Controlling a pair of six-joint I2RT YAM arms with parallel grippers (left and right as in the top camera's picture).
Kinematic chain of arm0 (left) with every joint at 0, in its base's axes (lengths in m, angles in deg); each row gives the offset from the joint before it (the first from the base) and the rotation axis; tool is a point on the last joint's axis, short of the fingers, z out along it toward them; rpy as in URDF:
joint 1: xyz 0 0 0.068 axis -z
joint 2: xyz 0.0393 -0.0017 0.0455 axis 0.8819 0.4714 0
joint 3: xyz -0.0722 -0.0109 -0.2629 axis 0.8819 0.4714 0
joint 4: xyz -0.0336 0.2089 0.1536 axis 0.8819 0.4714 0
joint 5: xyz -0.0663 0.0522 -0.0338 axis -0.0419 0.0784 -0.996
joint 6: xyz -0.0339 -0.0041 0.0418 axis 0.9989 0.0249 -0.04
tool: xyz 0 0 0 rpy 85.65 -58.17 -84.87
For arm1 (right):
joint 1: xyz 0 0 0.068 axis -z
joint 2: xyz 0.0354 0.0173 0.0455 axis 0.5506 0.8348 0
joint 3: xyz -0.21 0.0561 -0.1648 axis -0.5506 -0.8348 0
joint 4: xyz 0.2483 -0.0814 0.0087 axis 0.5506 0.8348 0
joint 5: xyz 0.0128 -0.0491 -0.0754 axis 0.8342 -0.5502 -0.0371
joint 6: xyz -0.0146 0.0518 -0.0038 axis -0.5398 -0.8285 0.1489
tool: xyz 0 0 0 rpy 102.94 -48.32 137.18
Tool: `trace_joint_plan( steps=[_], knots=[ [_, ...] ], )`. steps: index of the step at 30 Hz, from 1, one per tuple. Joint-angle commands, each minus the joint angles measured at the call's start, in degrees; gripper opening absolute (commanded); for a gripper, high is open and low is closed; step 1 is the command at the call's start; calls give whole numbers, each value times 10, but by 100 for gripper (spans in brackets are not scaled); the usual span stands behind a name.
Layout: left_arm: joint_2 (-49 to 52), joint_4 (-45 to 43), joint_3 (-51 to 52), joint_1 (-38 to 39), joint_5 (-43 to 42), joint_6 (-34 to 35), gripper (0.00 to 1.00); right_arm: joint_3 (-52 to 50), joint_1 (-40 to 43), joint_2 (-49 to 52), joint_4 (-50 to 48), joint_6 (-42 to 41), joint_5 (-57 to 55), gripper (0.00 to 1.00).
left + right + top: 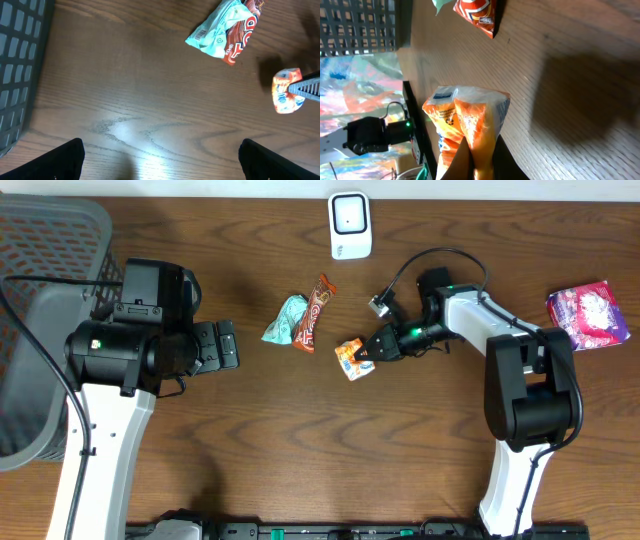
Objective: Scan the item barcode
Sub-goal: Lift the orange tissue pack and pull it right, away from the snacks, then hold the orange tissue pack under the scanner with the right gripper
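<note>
The room is bright, with light coming from above. From overhead the brown table (300,430) looks sharp and evenly lit. In the left wrist view a pale shine (132,137) sits on the wood low down. In the right wrist view a big dark shadow (585,95) lies on the wood, and the close orange packet (470,120) looks a bit fuzzy.

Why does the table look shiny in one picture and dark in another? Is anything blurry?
Left wrist view: a pale glare patch on the brown wooden table, and the left gripper has soft-edged black fingers. Right wrist view: a broad dark shadow lies on the wood right of the brightly lit orange-and-white snack packet pinched in the right gripper. Overhead view: even light, sharp.
</note>
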Motion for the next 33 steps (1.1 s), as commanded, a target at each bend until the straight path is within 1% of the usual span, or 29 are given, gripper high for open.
trace_joint_plan(
  steps=[1, 10, 12, 14, 15, 19, 22, 24, 28, 33],
  knots=[
    [2, 2, -3, -3, 5, 3, 98, -2, -14, 4, -1, 11, -14, 1],
    [2, 2, -3, -3, 5, 3, 98, -2, -20, 4, -9, 8, -23, 1],
    [2, 2, -3, -3, 5, 3, 98, 1, -20, 4, -24, -27, -45, 1],
    [2, 2, -3, -3, 5, 3, 98, 14, -20, 3, -27, -79, -95, 1],
    [2, 2, -3, -3, 5, 3, 98, 25, -21, 2, -21, -91, -116, 1],
    [2, 2, -3, -3, 5, 3, 98, 77, -25, -13, 15, -99, -168, 1],
    [2, 2, -3, -3, 5, 3, 98, 127, -29, -25, 36, -164, -277, 1],
    [2, 2, -3, -3, 5, 3, 98, 163, -32, -32, 54, -189, -355, 1],
    [2, 2, -3, -3, 5, 3, 98, 219, -40, -35, 76, -212, -453, 1],
    [2, 2, -3, -3, 5, 3, 98, 232, -57, -35, 30, -211, -513, 1]
  ],
)
